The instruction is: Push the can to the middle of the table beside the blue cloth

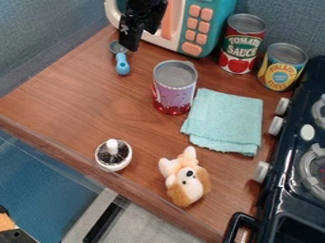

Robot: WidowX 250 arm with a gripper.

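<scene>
Noted print on red can point(240, 46), yellow can point(281, 70); purple can point(173, 90) beside blue cloth point(226, 122). Cannot tell claw point(136, 41) spread or closed.

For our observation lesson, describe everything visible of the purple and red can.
The cylindrical purple and red can, apparently metal with a printed label, stands upright on the brown wooden table. Its round grey top has a raised rim; its lower band is red. The folded light-blue cloth lies beside it; whether they touch is unclear.
</scene>
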